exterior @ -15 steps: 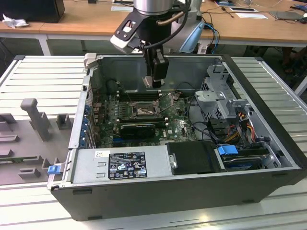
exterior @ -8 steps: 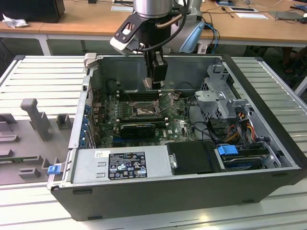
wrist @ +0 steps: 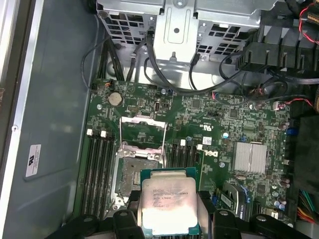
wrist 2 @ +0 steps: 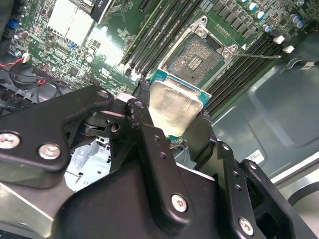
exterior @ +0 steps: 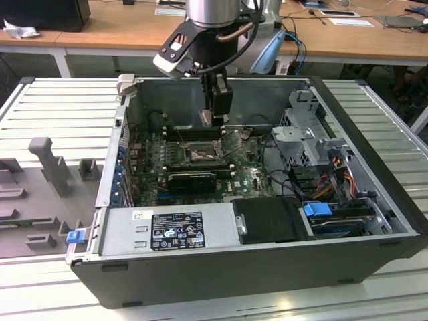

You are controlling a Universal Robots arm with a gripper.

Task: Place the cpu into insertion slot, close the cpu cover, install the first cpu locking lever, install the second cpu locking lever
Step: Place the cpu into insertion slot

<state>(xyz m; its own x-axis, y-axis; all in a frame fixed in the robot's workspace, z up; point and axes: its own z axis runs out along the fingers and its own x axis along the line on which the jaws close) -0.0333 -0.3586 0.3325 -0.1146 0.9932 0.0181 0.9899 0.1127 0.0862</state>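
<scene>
Two black fingers [wrist 2: 149, 139] of the gripper [wrist 2: 174, 130] clamp the cpu [wrist: 169, 201] by opposite edges. Square, with no long axis, its smudged dull-silver face shows in both wrist views, apart from the uncovered insertion slot [wrist: 137, 172].

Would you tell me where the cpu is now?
In both wrist views the cpu is held in the gripper beside the open insertion slot, not yet seated.

In the first wrist view the cpu [wrist: 169, 201] covers one corner of the insertion slot [wrist: 130, 172], and the print on its face is too small to read. In the second wrist view the black jaws hide the cpu's gripped sides and rear part. In the exterior view the arm [exterior: 210, 10] is cut off by the upper edge
</scene>
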